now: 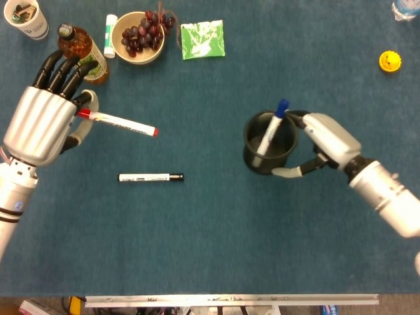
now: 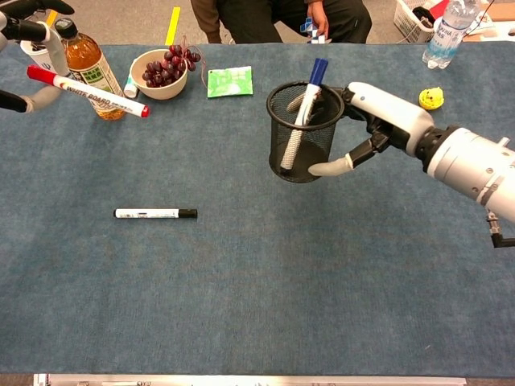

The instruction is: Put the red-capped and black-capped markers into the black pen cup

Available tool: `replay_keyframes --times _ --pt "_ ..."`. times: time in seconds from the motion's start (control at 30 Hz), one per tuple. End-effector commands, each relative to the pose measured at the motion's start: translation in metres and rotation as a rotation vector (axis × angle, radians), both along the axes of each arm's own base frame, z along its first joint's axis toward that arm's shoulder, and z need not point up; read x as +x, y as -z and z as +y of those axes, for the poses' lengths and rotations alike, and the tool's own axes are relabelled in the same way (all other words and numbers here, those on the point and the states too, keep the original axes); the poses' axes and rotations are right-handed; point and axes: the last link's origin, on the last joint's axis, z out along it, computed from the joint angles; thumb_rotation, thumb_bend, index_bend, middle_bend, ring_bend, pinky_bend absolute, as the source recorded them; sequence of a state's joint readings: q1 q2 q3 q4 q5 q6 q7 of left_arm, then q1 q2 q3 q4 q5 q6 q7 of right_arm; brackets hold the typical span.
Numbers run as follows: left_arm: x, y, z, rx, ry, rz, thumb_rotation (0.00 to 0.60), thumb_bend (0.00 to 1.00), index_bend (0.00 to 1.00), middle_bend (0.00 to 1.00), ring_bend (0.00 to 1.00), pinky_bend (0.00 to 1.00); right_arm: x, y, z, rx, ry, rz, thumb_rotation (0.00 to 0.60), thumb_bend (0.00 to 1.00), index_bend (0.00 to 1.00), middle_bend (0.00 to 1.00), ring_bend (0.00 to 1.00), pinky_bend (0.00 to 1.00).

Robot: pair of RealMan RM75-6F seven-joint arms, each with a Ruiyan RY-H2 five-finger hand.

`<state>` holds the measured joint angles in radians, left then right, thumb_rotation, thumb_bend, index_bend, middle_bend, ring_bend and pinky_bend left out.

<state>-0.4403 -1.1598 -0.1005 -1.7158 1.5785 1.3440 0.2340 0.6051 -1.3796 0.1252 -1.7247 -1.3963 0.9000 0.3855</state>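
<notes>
My left hand (image 1: pixel 41 123) holds the red-capped marker (image 1: pixel 117 122) by one end, lifted above the table at the left; in the chest view the marker (image 2: pixel 88 92) slants in front of the bottle while the left hand (image 2: pixel 24 32) is mostly cut off. The black-capped marker (image 1: pixel 151 177) lies flat on the blue cloth (image 2: pixel 155 213). My right hand (image 1: pixel 328 143) grips the black mesh pen cup (image 1: pixel 269 143) near the table's middle, held upright. A blue-capped marker (image 2: pixel 304 103) stands inside the cup (image 2: pixel 302 133).
At the back left stand an amber bottle (image 1: pixel 81 52), a bowl of grapes (image 1: pixel 138 37), a paper cup (image 1: pixel 26 18), a white tube (image 1: pixel 109 35) and a green packet (image 1: pixel 203 39). A yellow toy (image 1: pixel 390 61) and a water bottle (image 2: pixel 445 34) are at the back right. A person (image 2: pixel 273 14) sits behind the table.
</notes>
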Motion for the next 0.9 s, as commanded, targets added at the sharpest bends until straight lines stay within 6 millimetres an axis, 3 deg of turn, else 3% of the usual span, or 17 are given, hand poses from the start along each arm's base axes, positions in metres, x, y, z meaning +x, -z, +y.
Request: replay_keyframes --times 0.03,0.63,0.9 --pt "0.003 0.000 0.001 0.003 0.015 -0.001 0.600 0.33 0.58 0.16 0.11 0.09 0.012 0.014 -0.002 0.012 -0.031 0.027 0.600 0.37 0.48 0.43 0.29 0.23" --pt "0.019 0.013 0.001 0.011 0.129 0.070 0.600 0.33 0.58 0.16 0.11 0.09 0.059 0.064 -0.012 0.062 -0.060 0.063 0.600 0.37 0.48 0.43 0.29 0.23" --pt "0.020 0.021 -0.001 0.016 0.186 0.128 0.600 0.33 0.58 0.16 0.11 0.09 0.073 0.074 -0.015 0.067 -0.037 0.048 0.600 0.37 0.48 0.43 0.29 0.23"
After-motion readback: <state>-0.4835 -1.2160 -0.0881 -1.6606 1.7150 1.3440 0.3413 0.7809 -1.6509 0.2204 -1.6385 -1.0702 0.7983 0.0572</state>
